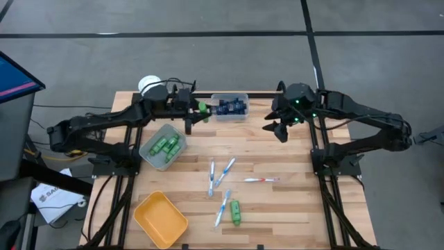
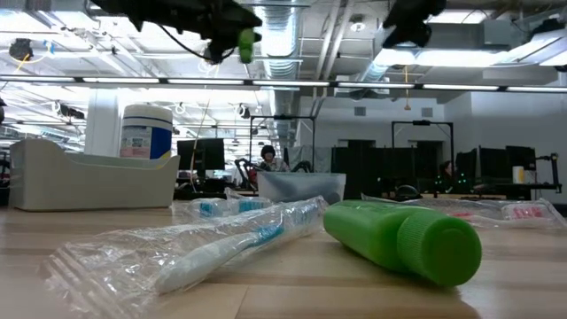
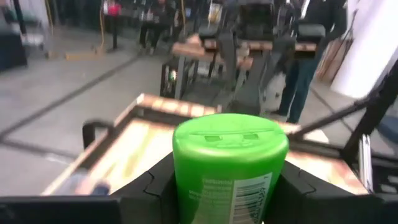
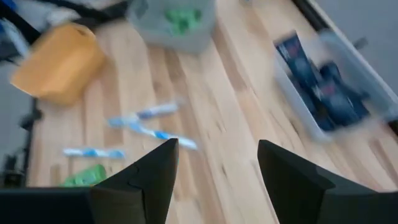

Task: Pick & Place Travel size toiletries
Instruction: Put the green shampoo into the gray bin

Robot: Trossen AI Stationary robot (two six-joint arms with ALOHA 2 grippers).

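Note:
My left gripper [image 1: 196, 109] is raised over the table's far side, just left of the clear bin [image 1: 230, 107] of dark navy tubes, and is shut on a small green bottle [image 3: 229, 167]. My right gripper [image 4: 214, 163] hovers open and holds nothing, right of that bin [image 4: 323, 87]. On the table lie another green bottle [image 1: 235, 212] on its side, several white-blue toothbrushes [image 1: 223, 171] in clear wrappers and a red-and-white toothbrush [image 1: 261, 180]. The grey bin [image 1: 163, 147] holds green bottles. My left gripper pinches the green bottle by its body [image 3: 186, 199] between the two fingers, one on each side. The fingers come level from the table's left. The flat base end [image 3: 230, 134] sticks out above the fingers. The bottle [image 2: 245, 41] is lifted clear, high above the table.
A yellow bin [image 1: 159, 218] sits at the near left corner. A big white canister [image 1: 148, 85] stands at the far left edge behind the left arm. Bare wood lies between the bins and the loose items. People and desks show in the room beyond.

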